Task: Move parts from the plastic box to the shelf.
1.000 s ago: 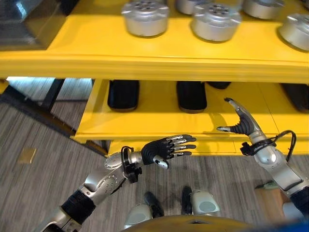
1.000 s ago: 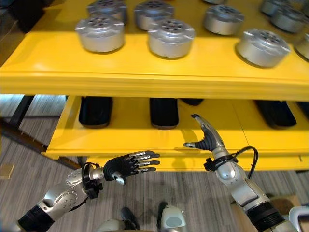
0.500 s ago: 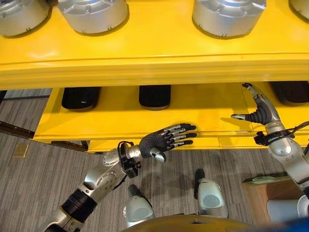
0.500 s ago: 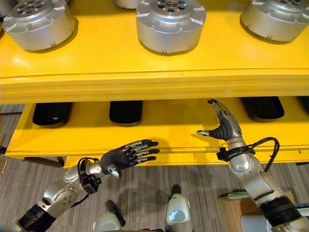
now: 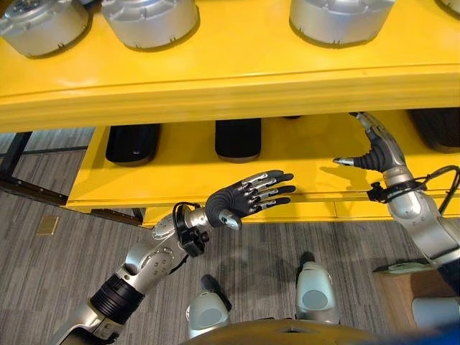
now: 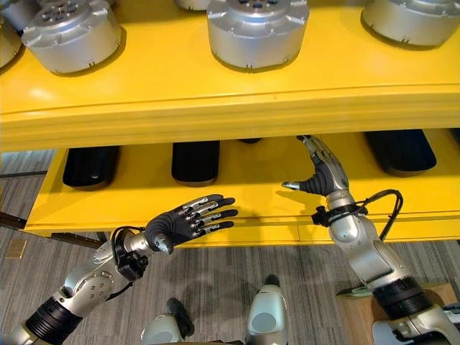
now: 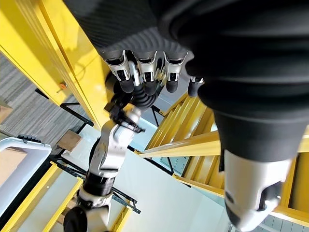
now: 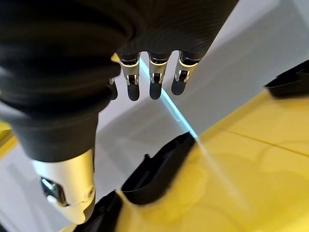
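Note:
Silver round parts (image 5: 149,18) (image 6: 257,32) stand in a row on the yellow upper shelf (image 5: 215,93). Black oblong parts (image 5: 238,139) (image 6: 90,165) lie on the lower shelf (image 6: 251,194). My left hand (image 5: 248,201) hovers open in front of the lower shelf's front edge, fingers straight and holding nothing. My right hand (image 5: 374,151) is open over the lower shelf, with its fingers pointing level, forward under the upper shelf and its thumb stuck out sideways. In the right wrist view its straight fingers (image 8: 154,79) hold nothing, and black parts (image 8: 159,169) lie on the yellow board beyond them.
Grey striped floor (image 5: 43,273) lies below and left of the shelf. A dark frame bar (image 5: 29,190) runs along the floor at the shelf's left end. A brown box corner (image 6: 359,313) sits at the lower right. Another black part (image 6: 402,151) lies right of my right hand.
The camera has drawn closer to the shelf, so the whole scene shifted. My right hand has stayed at about the same height. Both hands have stayed open.

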You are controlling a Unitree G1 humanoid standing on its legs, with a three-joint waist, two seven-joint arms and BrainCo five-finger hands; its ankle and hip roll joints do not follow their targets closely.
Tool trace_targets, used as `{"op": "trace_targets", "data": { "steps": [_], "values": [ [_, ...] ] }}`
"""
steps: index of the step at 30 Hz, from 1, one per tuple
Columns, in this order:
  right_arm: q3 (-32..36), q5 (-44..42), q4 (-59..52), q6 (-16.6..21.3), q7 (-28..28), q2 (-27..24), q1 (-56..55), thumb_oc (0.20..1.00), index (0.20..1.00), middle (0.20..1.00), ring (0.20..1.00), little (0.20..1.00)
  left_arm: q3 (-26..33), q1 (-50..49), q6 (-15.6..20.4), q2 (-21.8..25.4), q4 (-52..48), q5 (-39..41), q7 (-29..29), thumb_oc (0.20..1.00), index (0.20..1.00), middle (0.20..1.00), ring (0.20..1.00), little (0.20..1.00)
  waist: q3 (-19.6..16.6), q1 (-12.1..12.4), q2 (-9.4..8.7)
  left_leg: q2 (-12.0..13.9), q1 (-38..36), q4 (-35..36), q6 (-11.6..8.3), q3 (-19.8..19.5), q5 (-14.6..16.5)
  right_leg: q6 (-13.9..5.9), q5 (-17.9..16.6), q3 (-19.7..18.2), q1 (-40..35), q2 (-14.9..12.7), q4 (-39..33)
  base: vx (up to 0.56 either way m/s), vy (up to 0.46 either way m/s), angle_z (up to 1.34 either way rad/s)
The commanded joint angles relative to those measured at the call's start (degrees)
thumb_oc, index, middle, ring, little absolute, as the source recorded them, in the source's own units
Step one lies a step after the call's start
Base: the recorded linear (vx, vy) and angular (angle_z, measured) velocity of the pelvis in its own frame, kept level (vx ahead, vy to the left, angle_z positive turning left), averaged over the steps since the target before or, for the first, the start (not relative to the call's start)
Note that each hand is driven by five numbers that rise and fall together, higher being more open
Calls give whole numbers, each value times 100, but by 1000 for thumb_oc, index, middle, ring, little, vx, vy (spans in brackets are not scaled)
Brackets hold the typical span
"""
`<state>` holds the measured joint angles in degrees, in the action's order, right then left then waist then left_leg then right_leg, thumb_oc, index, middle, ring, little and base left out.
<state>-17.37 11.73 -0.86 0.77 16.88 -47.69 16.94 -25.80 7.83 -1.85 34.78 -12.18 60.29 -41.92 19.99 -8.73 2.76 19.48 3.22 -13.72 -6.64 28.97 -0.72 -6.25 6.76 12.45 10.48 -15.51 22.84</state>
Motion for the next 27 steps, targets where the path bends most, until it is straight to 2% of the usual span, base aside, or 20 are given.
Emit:
{"op": "trace_targets", "data": {
  "steps": [1,14,21,23,27],
  "values": [
    [-64,147,32,-4,-21,220,529,1000,1000,1000,1000,1000,-25,34,194,65,-435,385,80,1000,1000,1000,1000,1000,33,3,-151,180,98,-696,355,236,509,114,515,274,-317,26,560,-72,-6,6],
    [-377,409,549,-386,146,571,1240,1000,1000,1000,1000,1000,-159,209,12,-150,-126,254,-158,1000,1000,1000,1000,1000,108,125,-216,311,347,-1173,364,127,675,188,685,292,-99,4,1045,-51,-28,0],
    [-549,496,1001,-438,287,432,1885,1000,1000,1000,1000,1000,-305,540,-21,-223,108,73,-215,1000,1000,1000,1000,1000,122,203,-260,569,659,-1981,390,63,939,362,1087,363,122,-69,1874,-71,-34,-4],
    [-628,473,1227,-572,229,402,2135,1000,1000,1000,1000,1000,-387,657,-148,-261,186,156,-242,1000,1000,1000,1000,1000,102,237,-270,657,748,-2262,389,7,1042,421,1258,365,195,-100,2204,-12,-9,-2],
    [-860,484,1707,-590,221,239,2594,1000,1000,1000,1000,1000,-519,805,-310,-361,386,405,-201,1000,1000,1000,1000,1000,52,305,-292,819,914,-2777,371,-118,1214,508,1486,382,258,-166,2678,46,-28,-5]
  ]
}}
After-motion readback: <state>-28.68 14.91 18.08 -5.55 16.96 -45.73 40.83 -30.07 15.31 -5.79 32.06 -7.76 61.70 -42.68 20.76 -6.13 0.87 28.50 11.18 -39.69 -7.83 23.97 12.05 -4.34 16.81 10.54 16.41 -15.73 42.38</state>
